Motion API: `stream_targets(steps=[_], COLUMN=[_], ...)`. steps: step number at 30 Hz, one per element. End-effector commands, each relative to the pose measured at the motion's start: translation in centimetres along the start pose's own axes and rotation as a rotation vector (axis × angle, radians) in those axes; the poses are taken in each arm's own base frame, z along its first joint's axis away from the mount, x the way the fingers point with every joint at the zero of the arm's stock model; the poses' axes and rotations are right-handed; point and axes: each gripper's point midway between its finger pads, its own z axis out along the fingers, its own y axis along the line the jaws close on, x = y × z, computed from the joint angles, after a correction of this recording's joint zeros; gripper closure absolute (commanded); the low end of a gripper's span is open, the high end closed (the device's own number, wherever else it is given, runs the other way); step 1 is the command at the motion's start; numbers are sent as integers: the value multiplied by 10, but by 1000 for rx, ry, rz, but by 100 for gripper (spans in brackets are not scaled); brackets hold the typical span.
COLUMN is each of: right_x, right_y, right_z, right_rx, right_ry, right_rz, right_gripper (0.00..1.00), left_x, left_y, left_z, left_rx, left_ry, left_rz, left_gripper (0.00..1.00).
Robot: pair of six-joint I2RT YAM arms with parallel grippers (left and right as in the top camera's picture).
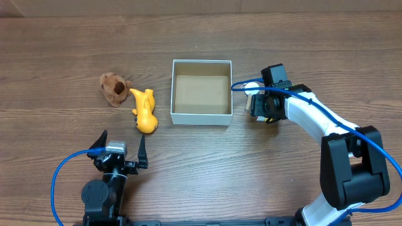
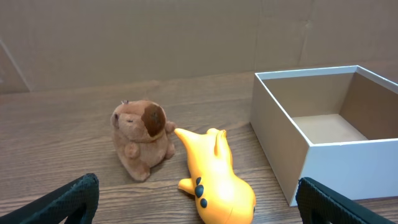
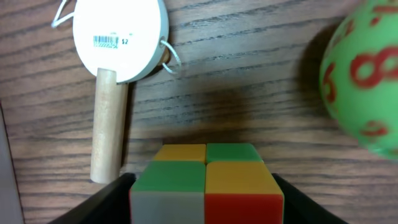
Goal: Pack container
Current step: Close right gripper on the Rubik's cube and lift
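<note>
The container (image 1: 201, 117) is a square white box with a brown inside at the table's middle, and it is empty. It also shows in the left wrist view (image 2: 329, 168). A brown plush (image 1: 114, 89) and a yellow toy (image 1: 145, 112) lie left of it, seen too in the left wrist view as plush (image 2: 142, 137) and yellow toy (image 2: 217, 180). My left gripper (image 1: 122, 140) is open and empty, near the front edge (image 2: 196, 198). My right gripper (image 1: 264, 108) is right of the box, its jaws (image 3: 204, 199) part open around a colour cube (image 3: 205, 174).
A white round disc on a wooden handle (image 3: 118, 37) lies just beyond the cube, next to the box's right wall (image 1: 252, 88). A green ball with red numbers (image 3: 367, 81) sits to the right of the cube. A blue cable runs along each arm.
</note>
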Motion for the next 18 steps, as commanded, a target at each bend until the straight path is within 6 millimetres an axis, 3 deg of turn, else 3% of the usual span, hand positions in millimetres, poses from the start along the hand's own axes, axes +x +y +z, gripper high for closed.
stream_targets(steps=[1, 12, 17, 18], right_x=[1, 7, 4, 3], right_y=[0, -1, 0, 0], right_z=[-2, 3, 3, 3], right_rx=[-9, -9, -12, -12], right_ry=[-5, -4, -16, -18], right_rz=[0, -14, -14, -14], right_gripper=[36, 36, 60, 62], left_x=[3, 3, 3, 3], left_y=[-2, -2, -2, -2], left_z=[1, 1, 1, 1], left_rx=[7, 7, 7, 7], left_ry=[10, 10, 10, 10], left_rz=[11, 11, 11, 11], left_gripper=[0, 0, 0, 0])
